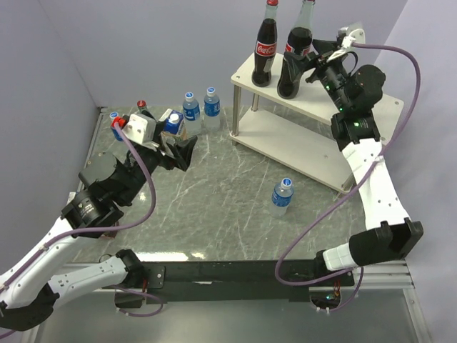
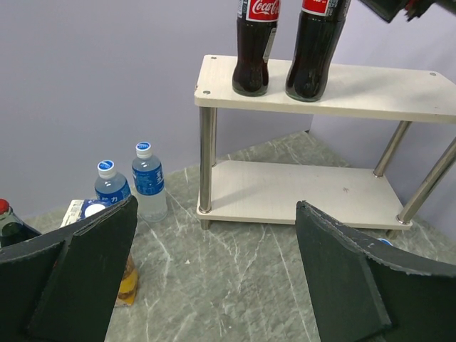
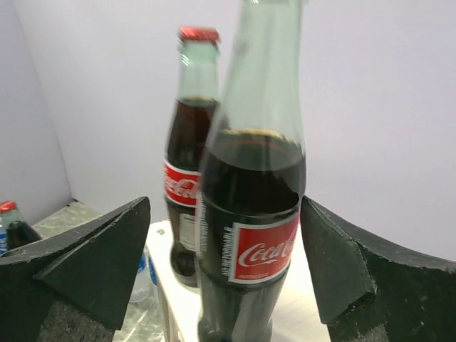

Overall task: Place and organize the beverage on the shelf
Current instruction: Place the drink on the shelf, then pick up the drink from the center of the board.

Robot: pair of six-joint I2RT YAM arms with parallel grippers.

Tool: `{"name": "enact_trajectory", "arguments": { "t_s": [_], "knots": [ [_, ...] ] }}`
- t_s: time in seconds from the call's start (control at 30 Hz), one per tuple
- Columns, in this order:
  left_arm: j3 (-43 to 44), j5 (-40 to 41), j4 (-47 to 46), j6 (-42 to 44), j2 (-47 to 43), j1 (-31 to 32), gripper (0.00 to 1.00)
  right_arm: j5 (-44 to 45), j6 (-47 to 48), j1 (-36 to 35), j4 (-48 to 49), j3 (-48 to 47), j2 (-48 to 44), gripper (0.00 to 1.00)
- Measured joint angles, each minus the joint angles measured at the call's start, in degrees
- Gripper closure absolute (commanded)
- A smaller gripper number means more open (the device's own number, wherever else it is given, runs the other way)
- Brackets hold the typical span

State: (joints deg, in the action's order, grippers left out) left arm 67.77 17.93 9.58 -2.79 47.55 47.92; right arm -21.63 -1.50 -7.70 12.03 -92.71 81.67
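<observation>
Black padded fingers of the right gripper (image 3: 224, 214) stand spread on either side of a cola bottle (image 3: 253, 214). There is a clear gap on the left side, so the bottle is released and not clamped. It stands upright on the top board of the shelf (image 1: 382, 107), at the board's far left end. A second cola bottle (image 1: 264, 61), red-capped, stands upright just beside it, nearer that end's edge. The shelf has two pale boards on silver legs, occupies the table's far right corner and carries only these two drinks.

The left gripper (image 1: 180, 150) hovers over the left part of the grey marbled table (image 1: 228, 214), its jaws wide apart and holding nothing. Beyond it, toward the far left corner, two water bottles (image 1: 201, 108) stand upright side by side. A blue-topped juice carton (image 1: 171, 123) stands to their left, and past it is the red cap of a third cola bottle (image 1: 141, 106). A lone water bottle (image 1: 282, 196) stands upright mid-table, just in front of the shelf's lower board and well apart from the rest.
</observation>
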Motion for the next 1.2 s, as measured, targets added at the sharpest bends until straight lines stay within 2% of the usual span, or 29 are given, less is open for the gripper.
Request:
{"name": "enact_trajectory", "arguments": {
  "t_s": [0.2,0.37,0.53,0.73,0.77,1.0,1.2],
  "knots": [
    [0.0,1.11,0.0,-0.09,0.42,0.0,0.02,-1.6,0.5,0.11,-1.53,0.33,-4.76,0.08],
    [3.04,2.93,3.63,-2.86,5.14,-1.68,0.05,-3.58,2.95,0.31,-5.44,2.25,-11.17,0.08],
    [4.46,-1.84,6.64,-7.89,10.23,-11.85,0.05,-10.21,7.54,0.52,-14.51,5.05,-20.15,0.09],
    [4.5,-8.79,8.13,-13.42,11.39,-26.12,0.07,-25.46,11.08,-0.33,-24.28,13.62,-30.53,0.23],
    [4.79,-9.97,8.59,-14.16,11.89,-28.22,0.04,-28.0,11.39,-1.14,-25.59,16.06,-32.13,0.27],
    [7.32,-14.38,9.77,-16.5,19.91,-40.48,0.05,-35.04,11.21,-9.2,-26.16,34.58,-31.85,0.31],
    [11.85,-15.19,10.32,-16.39,29.86,-45.24,0.12,-36.61,10.99,-9.42,-26.14,40.79,-29.2,0.28]
  ]
}}
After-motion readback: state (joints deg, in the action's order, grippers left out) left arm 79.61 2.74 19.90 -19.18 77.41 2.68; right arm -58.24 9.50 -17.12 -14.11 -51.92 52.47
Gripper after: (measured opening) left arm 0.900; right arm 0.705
